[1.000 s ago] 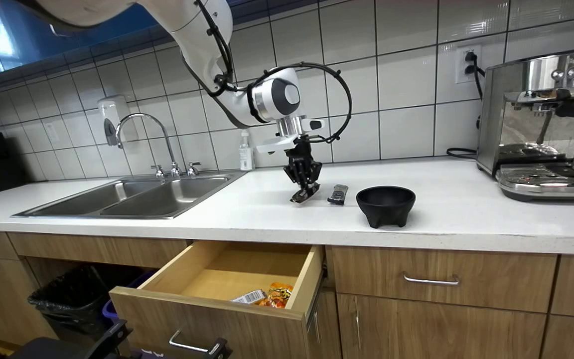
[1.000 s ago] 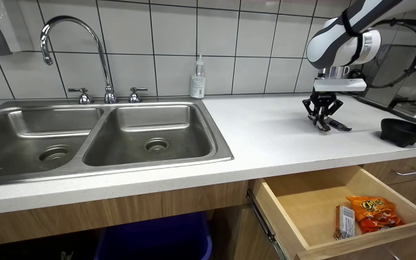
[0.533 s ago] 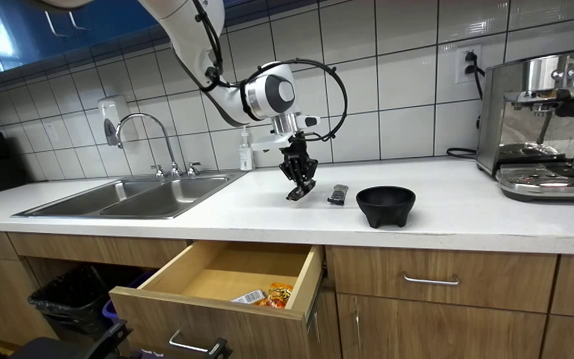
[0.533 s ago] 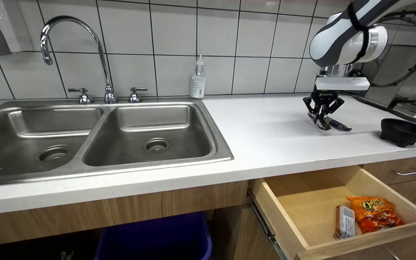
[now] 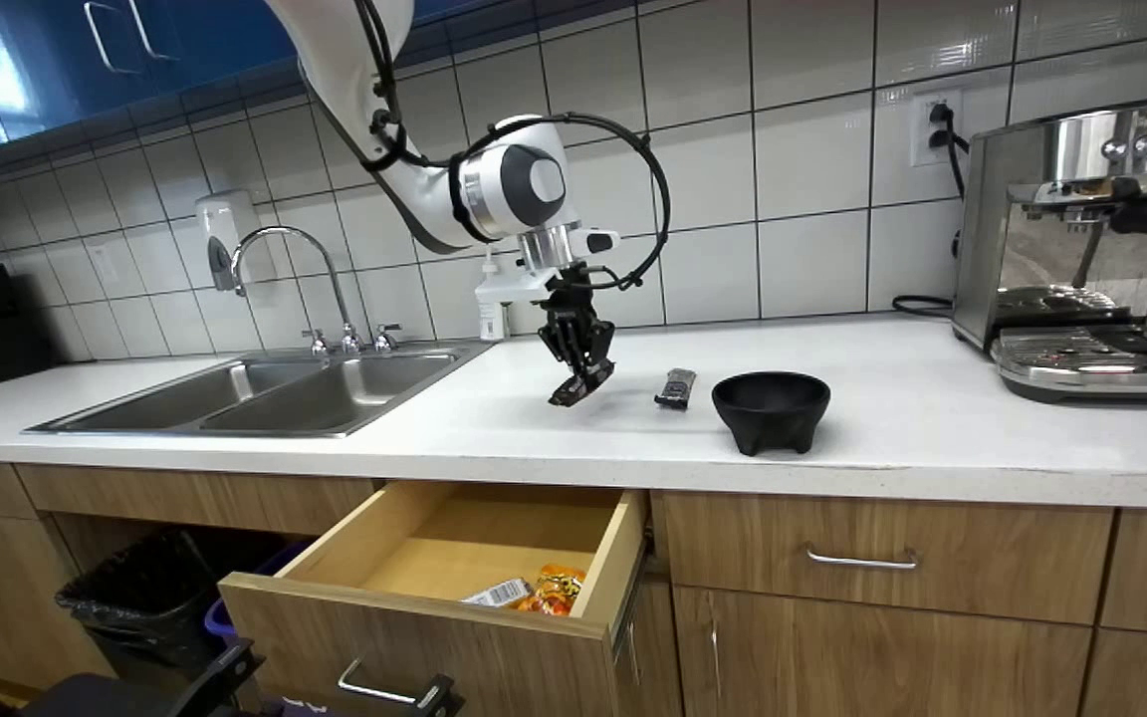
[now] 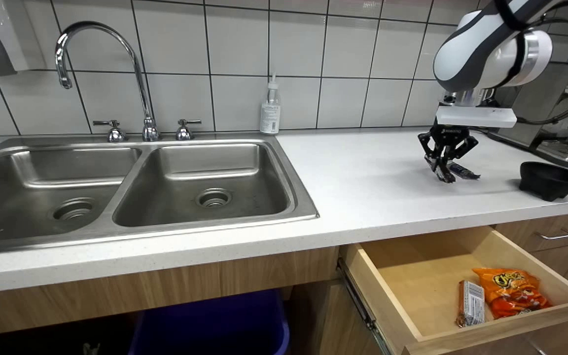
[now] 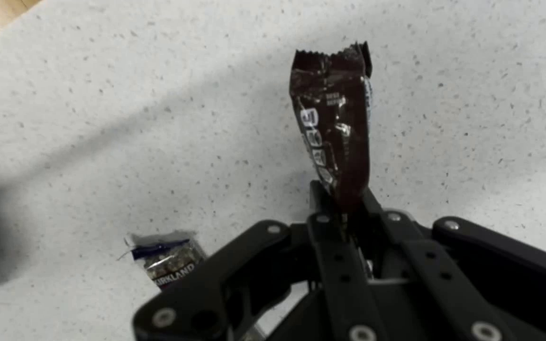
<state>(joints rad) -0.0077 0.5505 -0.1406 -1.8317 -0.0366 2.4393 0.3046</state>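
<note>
brown-wrapped bar (image 7: 337, 128) is clamped in gripper (image 7: 344, 201) above counter (image 5: 892, 418), kirkland bar (image 7: 173, 266) is left ungripped, cheetos bag (image 6: 511, 292) and barcoded packet (image 6: 472, 303) are already laid in pulled-out drawer (image 6: 427, 281).

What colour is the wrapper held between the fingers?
Dark brown with white print; the wrapper shows best in the wrist view.

The brown-wrapped bar (image 7: 337, 123) (glossy) is held above the counter (image 7: 467, 132).

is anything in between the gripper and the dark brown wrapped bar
Nothing visible: in the wrist view, the gripper is shut directly on the dark brown wrapped bar. The Kirkland bar lies off to one side on the counter, not between them.
</note>
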